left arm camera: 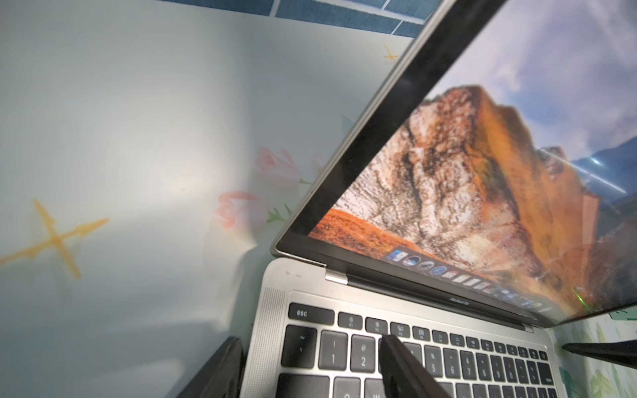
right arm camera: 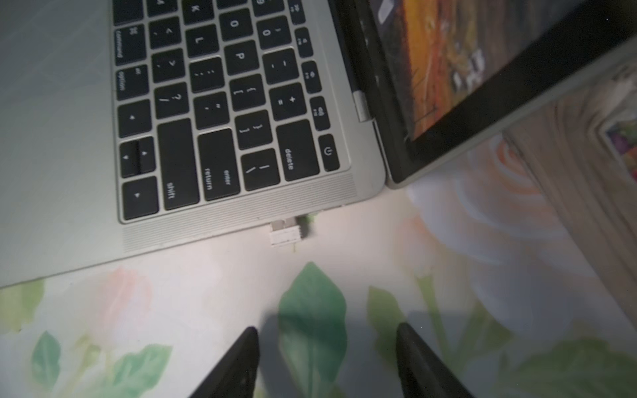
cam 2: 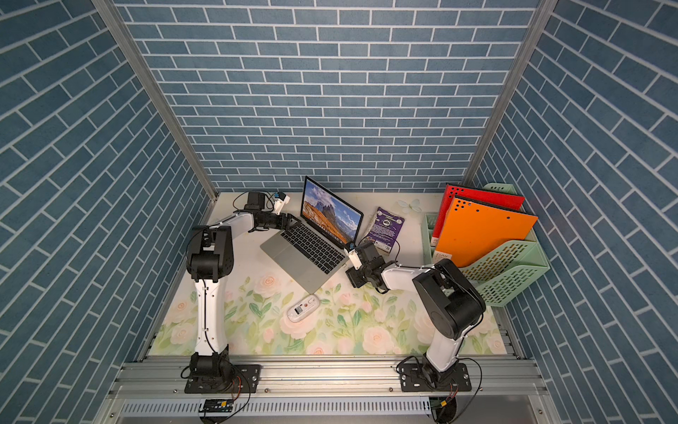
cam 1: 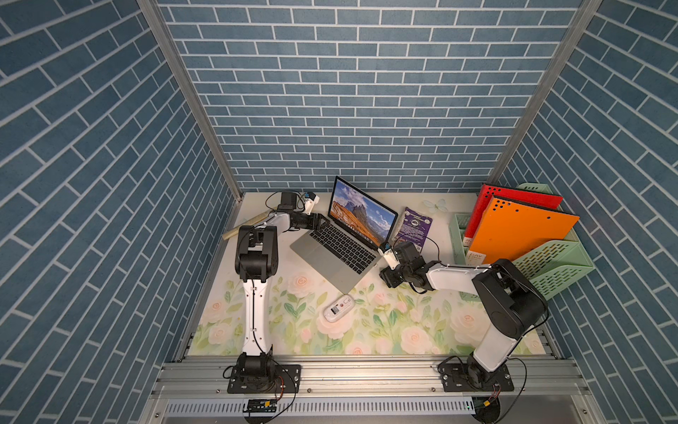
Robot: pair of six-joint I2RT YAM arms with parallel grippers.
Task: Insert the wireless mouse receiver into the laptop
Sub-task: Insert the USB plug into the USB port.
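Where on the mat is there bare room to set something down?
Widest: the front strip between the mouse and the rail. Also between the left arm and the laptop, and a narrow gap between the book and the rack. Crowded: the laptop's side with the receiver, where the right gripper hovers.

Rooted at the near left, the left arm (cam 1: 253, 312): lower link upright, elbow folded sharply, forearm stretched far and rightward. At its tip, low, the left gripper (cam 1: 323, 221), jaws parted; in the wrist view, both dark fingers (left arm camera: 403, 365) well apart. Rooted at the near right, the right arm (cam 1: 491, 345): leaning far, elbow raised, white forearm angled leftward and down. At its end the right gripper (cam 1: 385, 281), low, pointing leftward, fingers (right arm camera: 238, 361) spread, holding nothing.
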